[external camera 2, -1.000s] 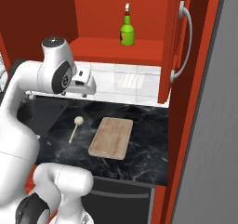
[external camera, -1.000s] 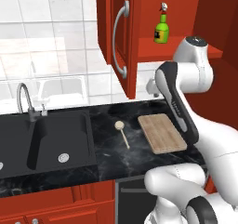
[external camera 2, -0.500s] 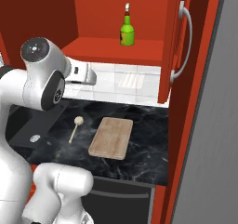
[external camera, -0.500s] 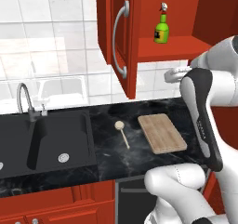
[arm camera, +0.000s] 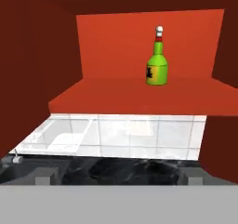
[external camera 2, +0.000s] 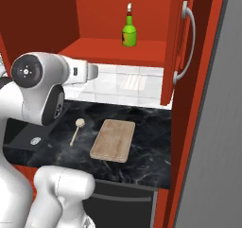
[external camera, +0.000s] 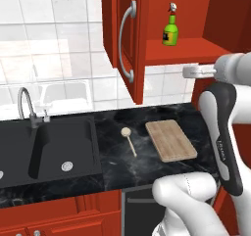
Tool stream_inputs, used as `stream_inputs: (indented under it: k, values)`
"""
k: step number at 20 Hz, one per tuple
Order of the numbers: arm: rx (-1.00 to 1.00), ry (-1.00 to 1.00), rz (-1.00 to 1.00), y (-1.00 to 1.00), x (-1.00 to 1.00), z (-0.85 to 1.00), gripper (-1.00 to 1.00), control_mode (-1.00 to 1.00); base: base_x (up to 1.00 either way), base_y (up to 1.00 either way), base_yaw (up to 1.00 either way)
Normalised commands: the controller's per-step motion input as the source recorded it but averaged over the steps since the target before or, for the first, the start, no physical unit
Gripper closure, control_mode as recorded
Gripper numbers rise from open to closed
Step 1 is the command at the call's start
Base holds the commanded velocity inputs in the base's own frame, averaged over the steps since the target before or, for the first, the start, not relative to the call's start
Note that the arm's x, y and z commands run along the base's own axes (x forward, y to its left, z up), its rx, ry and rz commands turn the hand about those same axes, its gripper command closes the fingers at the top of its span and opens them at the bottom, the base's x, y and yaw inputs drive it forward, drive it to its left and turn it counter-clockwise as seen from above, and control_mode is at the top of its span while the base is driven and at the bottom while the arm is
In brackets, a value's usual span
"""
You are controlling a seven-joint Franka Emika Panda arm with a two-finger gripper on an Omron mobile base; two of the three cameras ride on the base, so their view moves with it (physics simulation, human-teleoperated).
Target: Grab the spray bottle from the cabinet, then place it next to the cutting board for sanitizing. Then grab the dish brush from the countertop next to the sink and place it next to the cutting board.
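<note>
Non-task surroundings, placed from the white tiled wall (external camera: 49, 44). In the left base view you see the wall with glossy square tiles and a brighter patch at its middle. Below the wall and nearer you run the low red drawers (external camera: 63, 215). Below the wall's right part sits a dark appliance front (external camera: 137, 210). In the right base view, a tall grey panel (external camera 2: 212, 142) stands right of the wall, close to you.

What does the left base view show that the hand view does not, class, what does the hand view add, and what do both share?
Left base view: the matte black sink with its curved grey tap, the pale beige dish brush, the tan wooden cutting board and the red cabinet door.

Hand view: the two dark fingertips, set wide apart.

Both: the green spray bottle upright on the red cabinet shelf, white wall tiles and veined black countertop.
</note>
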Motion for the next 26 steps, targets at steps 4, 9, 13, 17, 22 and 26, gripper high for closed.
stream_inputs:
  k: [4,9,13,17,22,26]
  values:
    - [0.00,-0.20,-0.03,0.00,0.00,0.27,-1.00,-1.00,0.00,0.00,0.00]
    - [0.01,-0.08,-0.03,-0.03,0.00,0.32,-1.00,-1.00,0.00,0.00,0.00]
    - [0.01,-0.06,-0.04,-0.10,0.00,0.40,-1.00,-1.00,0.00,0.00,0.00]
    - [0.02,-0.06,-0.04,-0.17,0.00,0.38,-1.00,-1.00,0.00,0.00,0.00]
    - [0.03,0.00,-0.04,-0.15,0.02,0.28,-1.00,-1.00,0.00,0.00,0.00]
    - [0.00,0.00,0.00,-0.12,0.18,0.10,-1.00,-1.00,0.00,0.00,0.00]
